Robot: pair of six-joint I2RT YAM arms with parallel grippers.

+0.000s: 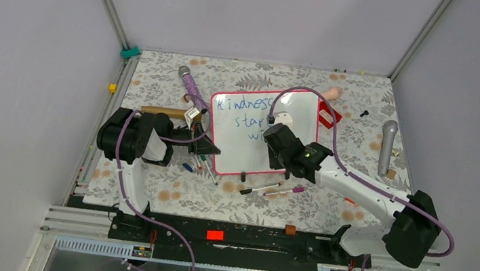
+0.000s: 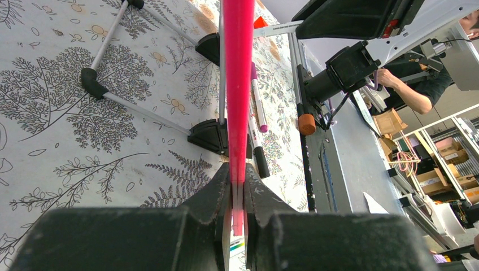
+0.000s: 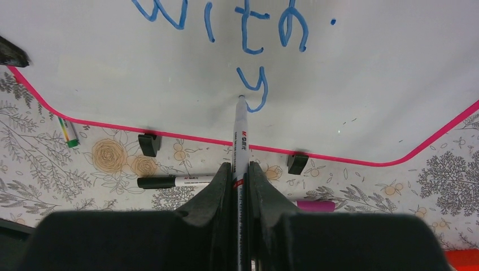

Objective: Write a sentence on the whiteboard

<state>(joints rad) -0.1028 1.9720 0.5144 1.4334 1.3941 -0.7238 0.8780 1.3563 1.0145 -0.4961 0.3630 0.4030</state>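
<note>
- plainly, the left claw (image 2: pixel 238 192) is clenched on the pink rim of the whiteboard (image 2: pixel 237 84), which runs edge-on straight out from between its fingers. this grip looks meant to brace the board so it does not slide under the pressure of writing.
- the right claw (image 3: pixel 241 169) is clamped around a marker (image 3: pixel 242 135), with the barrel in line with the fingers and the tip pointing ahead, likely so the wrist can steer each stroke.
- just ahead of that claw the marker tip touches the white face among the blue writing (image 3: pixel 247 34), at a lone "y" under the word "with". the sentence seems unfinished, with a new line barely begun.
- the board's near edge lies between the right claw and the tip, resting on two black feet (image 3: pixel 149 144) on the tabletop (image 3: pixel 34 164).
- beneath the right claw lie spare markers (image 3: pixel 175 181), close by but untouched, probably kept there as alternates.
</note>
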